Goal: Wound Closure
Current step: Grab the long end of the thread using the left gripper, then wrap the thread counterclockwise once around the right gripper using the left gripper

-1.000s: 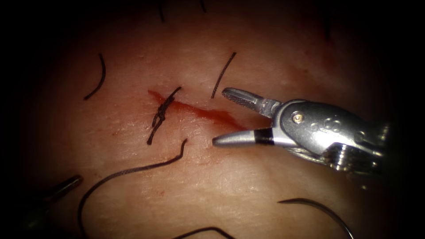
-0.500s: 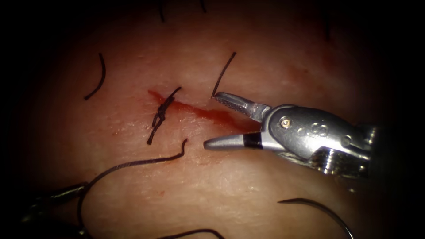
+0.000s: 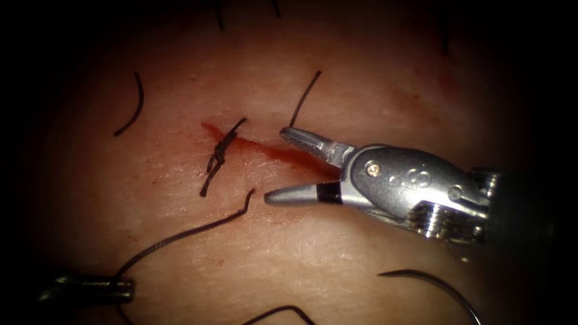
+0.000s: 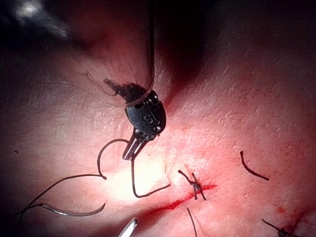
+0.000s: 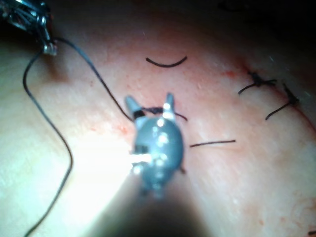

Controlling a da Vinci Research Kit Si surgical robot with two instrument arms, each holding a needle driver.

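The cut (image 3: 283,153) in the tissue (image 3: 337,253) runs slantwise with red fluid along it, and a tied knot (image 3: 219,154) sits on its left part. My right tool (image 3: 276,165) hovers over the cut's right part with jaws wide open and holding nothing; it appears again as the right tool (image 5: 150,104). At the lower left, my left tool (image 3: 127,290) is shut on the long thread (image 3: 180,233), also seen as the left tool (image 4: 129,154). The curved needle (image 3: 436,284) lies free on the tissue at the lower right, not in the tissue.
Loose cut ends of thread lie on the tissue: one cut end (image 3: 135,105) left of the cut, another cut end (image 3: 304,99) just above the right tool's upper jaw. Two older stitches (image 5: 256,81) show further along the tissue.
My left tool has come in from the lower left and shut on the long thread. The right tool has slid left along the cut, its jaws staying open.
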